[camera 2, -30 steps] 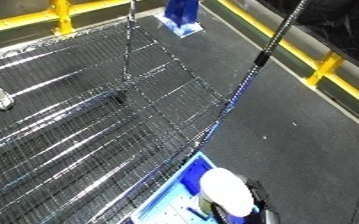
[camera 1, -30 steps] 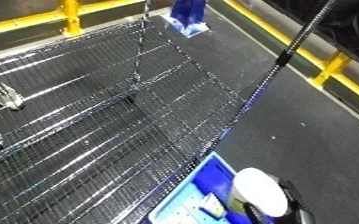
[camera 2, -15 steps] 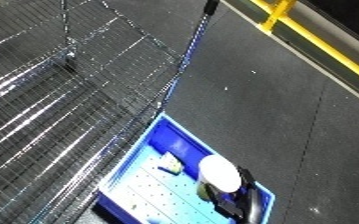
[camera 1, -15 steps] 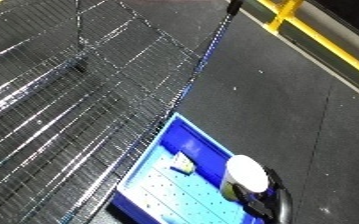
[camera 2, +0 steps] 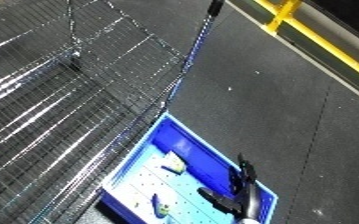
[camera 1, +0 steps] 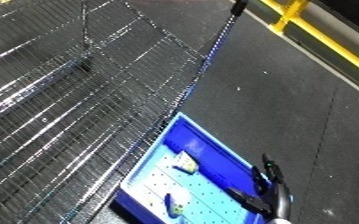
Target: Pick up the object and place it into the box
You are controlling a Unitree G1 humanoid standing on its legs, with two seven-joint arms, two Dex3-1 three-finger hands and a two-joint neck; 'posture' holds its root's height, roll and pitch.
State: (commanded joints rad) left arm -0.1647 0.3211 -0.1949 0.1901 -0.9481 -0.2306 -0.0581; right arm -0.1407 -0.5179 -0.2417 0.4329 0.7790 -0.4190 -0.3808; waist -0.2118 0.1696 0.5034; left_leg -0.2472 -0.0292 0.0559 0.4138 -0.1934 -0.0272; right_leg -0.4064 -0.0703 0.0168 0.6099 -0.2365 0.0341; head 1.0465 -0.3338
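The robot's right hand (camera 1: 269, 192) is hovering with fingers spread and empty over the blue bin (camera 1: 213, 150), where a small pale object (camera 1: 186, 162) is lying.

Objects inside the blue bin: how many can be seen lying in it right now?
2. One pale object lies near the middle of the blue bin; a second small object lies near its lower end. The right hand covers part of the bin, so more may be hidden.
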